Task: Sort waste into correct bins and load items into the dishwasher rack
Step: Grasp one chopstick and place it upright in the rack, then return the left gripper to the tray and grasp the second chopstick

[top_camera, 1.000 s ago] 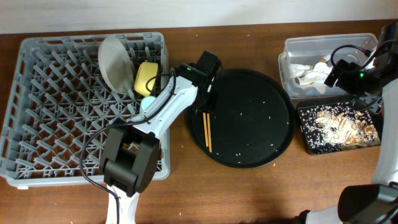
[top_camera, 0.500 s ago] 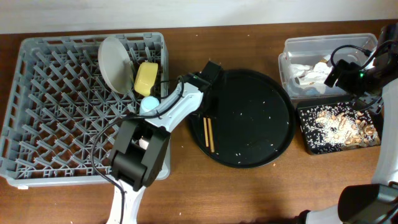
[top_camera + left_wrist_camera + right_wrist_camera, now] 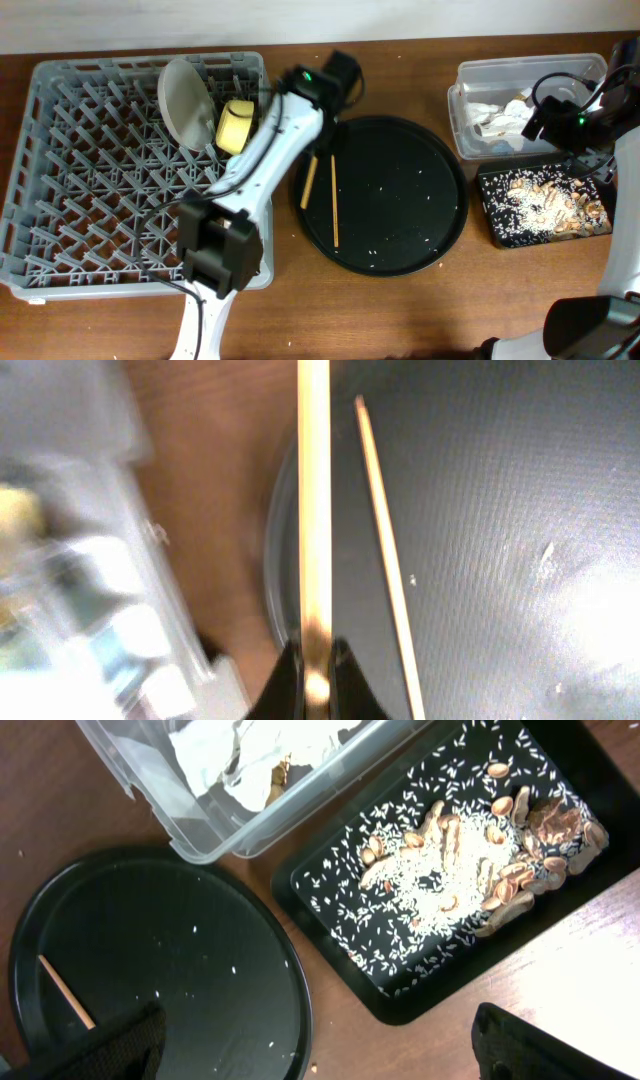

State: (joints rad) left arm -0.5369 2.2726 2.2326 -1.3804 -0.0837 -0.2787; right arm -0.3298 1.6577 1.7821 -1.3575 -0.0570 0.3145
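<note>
My left gripper (image 3: pixel 320 140) is shut on one wooden chopstick (image 3: pixel 309 182), which hangs over the left rim of the round black tray (image 3: pixel 440 150); the left wrist view shows it (image 3: pixel 314 510) pinched between my jaws (image 3: pixel 314 685). The second chopstick (image 3: pixel 333 200) lies on the tray, also in the left wrist view (image 3: pixel 385 560). The grey rack (image 3: pixel 60 200) holds the pale plate (image 3: pixel 185 100) and yellow bowl (image 3: pixel 235 125). My right gripper (image 3: pixel 560 110) is open and empty above the bins. The cups are hidden.
The clear tub (image 3: pixel 470 75) holds white napkins (image 3: pixel 505 115); the black rectangular tray (image 3: pixel 490 215) holds rice and brown scraps (image 3: pixel 545 205). Both also show in the right wrist view: tub (image 3: pixel 150 800), tray (image 3: pixel 330 910). Rice grains dot the round tray.
My left gripper has risen and moved toward the back with one chopstick, now hanging over the tray's left rim. The other chopstick stays on the tray. The right arm has not moved.
</note>
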